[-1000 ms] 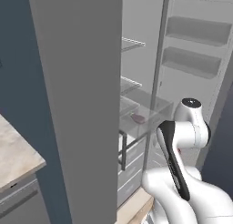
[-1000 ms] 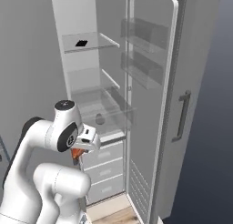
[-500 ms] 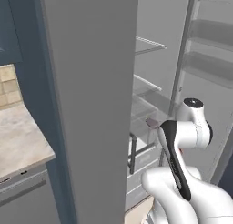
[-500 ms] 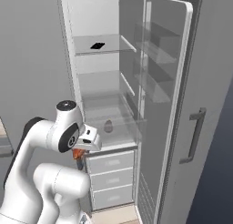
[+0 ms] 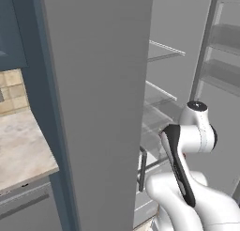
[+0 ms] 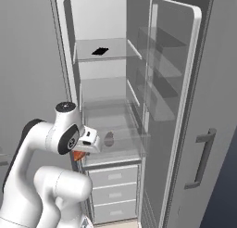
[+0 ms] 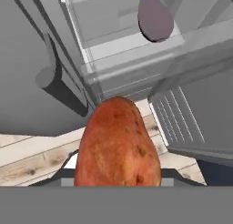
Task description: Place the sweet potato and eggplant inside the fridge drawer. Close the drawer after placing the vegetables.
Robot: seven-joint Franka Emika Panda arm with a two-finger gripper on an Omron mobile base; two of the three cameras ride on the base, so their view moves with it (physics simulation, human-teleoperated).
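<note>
The orange-red sweet potato (image 7: pixel 117 143) rises large at the bottom of the hand view, and it hides the fingertips. From the right base view my gripper (image 6: pixel 83 150) is shut on the sweet potato (image 6: pixel 77 155), just left of the fridge drawer's front corner. The fridge drawer (image 6: pixel 132 146) is a clear box that stands pulled out of the fridge. Inside it lies the dull purple eggplant (image 6: pixel 109 139). Through the hand camera the eggplant (image 7: pixel 154 18) shows beyond the glassy drawer wall (image 7: pixel 136 66).
Opaque grey drawers (image 6: pixel 113 190) sit under the clear one. The fridge door (image 6: pixel 176 106) stands open at the right, with its handle (image 6: pixel 203 157). A small black thing (image 6: pixel 98 51) lies on an upper shelf. A tall grey panel (image 5: pixel 103 108) and a counter (image 5: pixel 18 150) are at the left.
The whole picture has shifted in both base views, so the base has driven on and the fridge looms closer. The arm keeps its pose with the sweet potato in its grip.
</note>
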